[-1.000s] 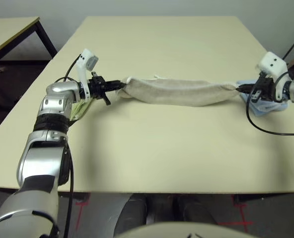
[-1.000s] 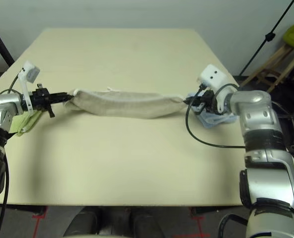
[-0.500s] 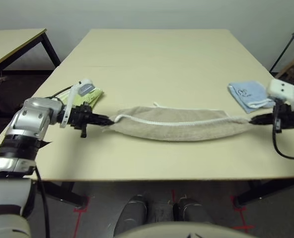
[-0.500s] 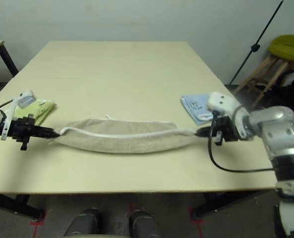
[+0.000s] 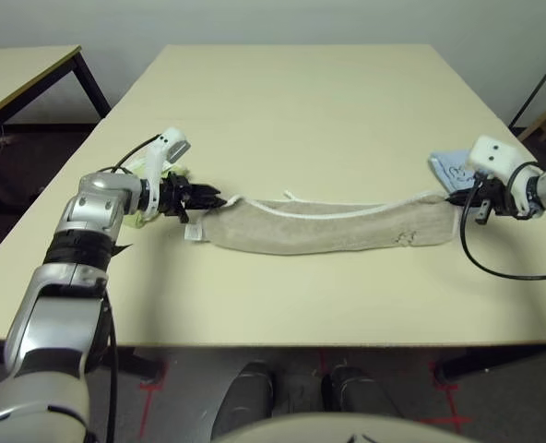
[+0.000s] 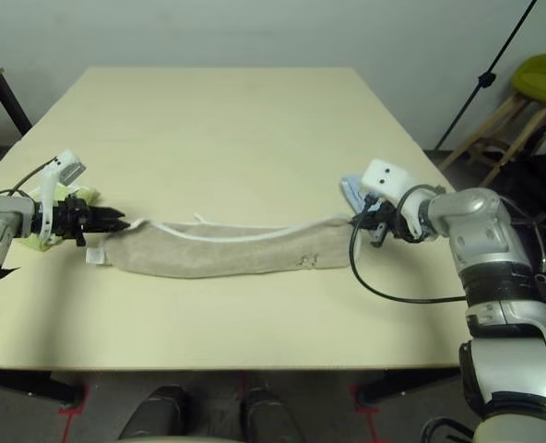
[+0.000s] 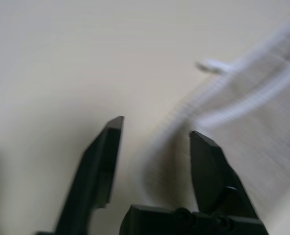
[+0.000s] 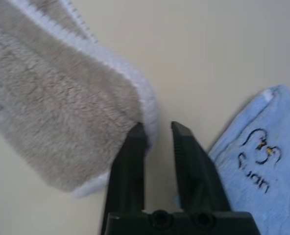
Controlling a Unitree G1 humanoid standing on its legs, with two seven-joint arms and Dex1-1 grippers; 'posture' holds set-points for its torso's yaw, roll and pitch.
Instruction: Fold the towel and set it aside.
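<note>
With the towel (image 5: 324,227) lying in a folded strip across mid-frame, the left gripper (image 5: 210,197) spread wide and the right gripper (image 8: 155,134) parted narrowly beside its corner should both back straight off.

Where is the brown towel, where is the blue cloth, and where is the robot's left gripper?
towel (image 5: 328,233): left eye view, middle of the folded strip.
light blue cloth (image 8: 262,171): right wrist view, beside its printed mark.
left gripper (image 7: 155,142): left wrist view, midway between its fingertips.
</note>
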